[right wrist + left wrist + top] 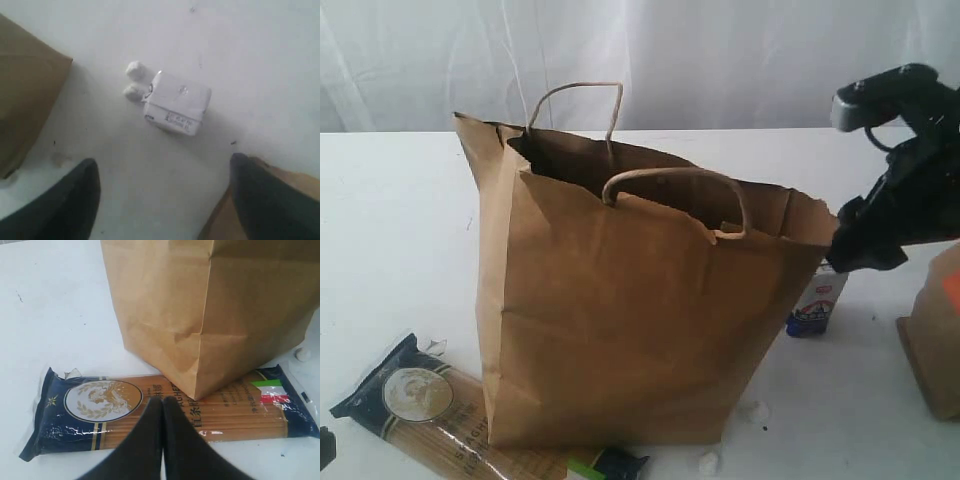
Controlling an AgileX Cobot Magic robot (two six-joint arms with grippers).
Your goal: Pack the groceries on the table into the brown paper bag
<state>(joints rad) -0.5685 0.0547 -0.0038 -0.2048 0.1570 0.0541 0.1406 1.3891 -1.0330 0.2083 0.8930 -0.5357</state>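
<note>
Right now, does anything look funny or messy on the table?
Yes. The brown paper bag is sitting on the spaghetti pack, pinning part of it, so it can't simply be lifted. A few small white bits also lie loose on the table beside the bag.

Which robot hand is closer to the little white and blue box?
The right. The right gripper hangs open above the small white-blue carton; the left gripper is shut over the spaghetti pack, on the brown paper bag's other side.
</note>
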